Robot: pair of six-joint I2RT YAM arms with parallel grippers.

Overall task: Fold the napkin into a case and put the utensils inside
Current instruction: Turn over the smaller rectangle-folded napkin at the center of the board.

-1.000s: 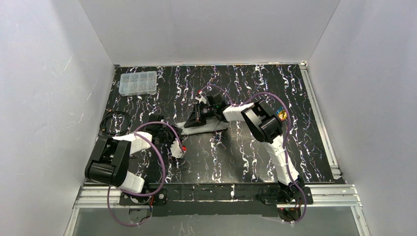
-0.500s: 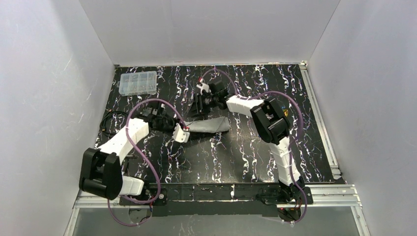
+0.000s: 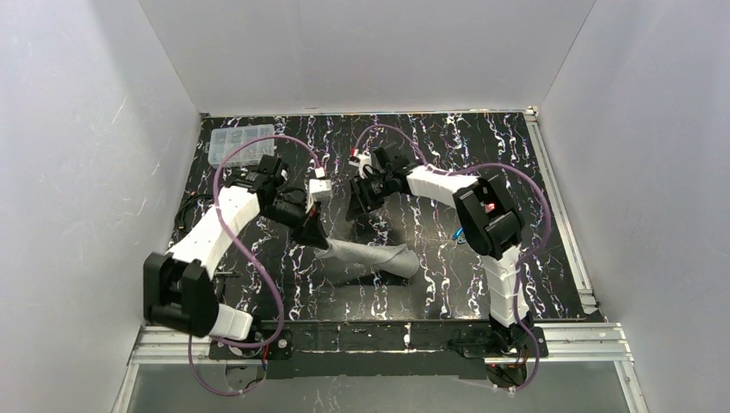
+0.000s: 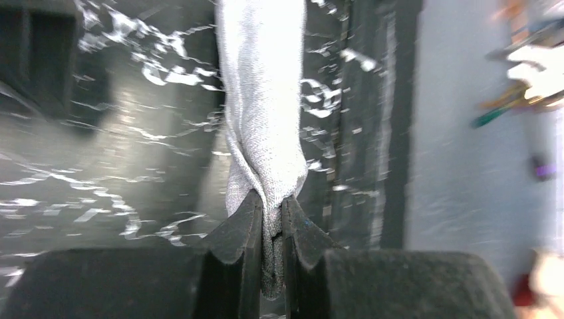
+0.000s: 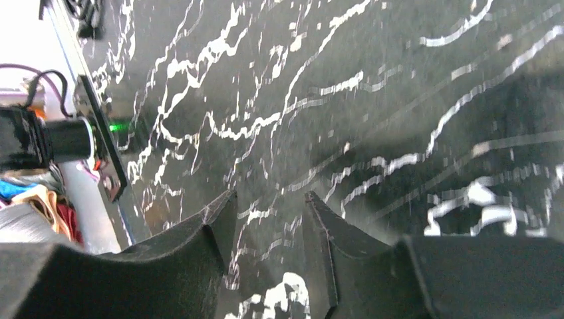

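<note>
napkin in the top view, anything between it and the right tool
Nothing visible does. The right tool hangs open over bare table, apart from the napkin, with only dark marbled surface between them. The left tool is shut on the napkin's left end, off to one side.

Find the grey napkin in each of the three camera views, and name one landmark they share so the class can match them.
Top external: the napkin lies bunched at table centre, one end held up by the left tool.
Left wrist: the napkin runs from top centre down into the tool's closed fingers.
Right wrist: a bit of the napkin shows at the lower left edge, past the open right tool.
Shared landmark: the black, white-veined table.
</note>
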